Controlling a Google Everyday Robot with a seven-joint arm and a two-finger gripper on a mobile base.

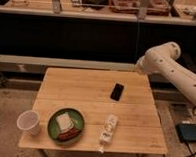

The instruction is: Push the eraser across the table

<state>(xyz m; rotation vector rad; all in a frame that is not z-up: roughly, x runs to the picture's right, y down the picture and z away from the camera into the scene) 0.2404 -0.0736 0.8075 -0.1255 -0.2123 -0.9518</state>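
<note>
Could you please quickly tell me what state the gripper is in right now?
Gripper: cannot be told; it hangs at the end of the arm by the far corner of the table, apart from the eraser.

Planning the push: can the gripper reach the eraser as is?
Likely yes. The gripper hangs by the far right corner of the table; the eraser lies close, nothing between them.
</note>
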